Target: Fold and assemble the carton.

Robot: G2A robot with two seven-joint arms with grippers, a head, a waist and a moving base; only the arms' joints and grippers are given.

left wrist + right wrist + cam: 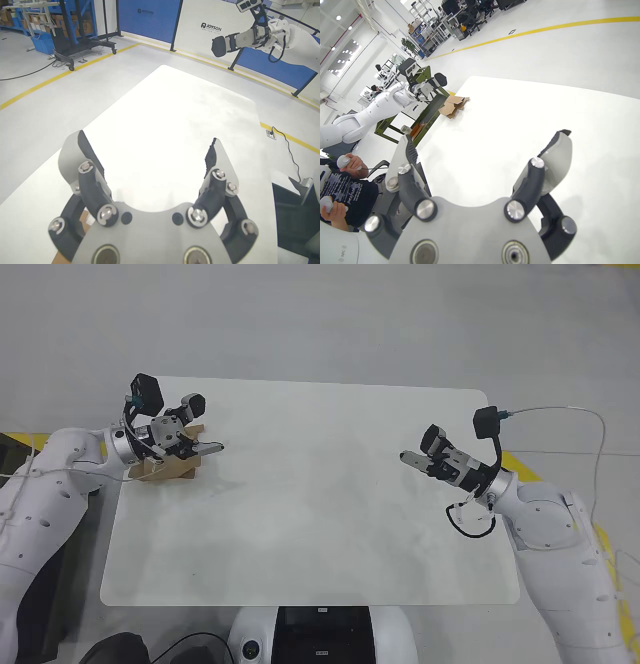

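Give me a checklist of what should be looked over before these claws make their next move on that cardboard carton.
1. Is the left claw open: ok.
2. Is the right claw open: ok.
3. Is the carton on the table: ok, at its edge by the left claw.
4. Is the carton held: not ok, both claws are empty.
5. Is the right claw near the carton: not ok, it is across the table.
6. Is the carton folded up: not ok, it looks flat, flaps splayed.
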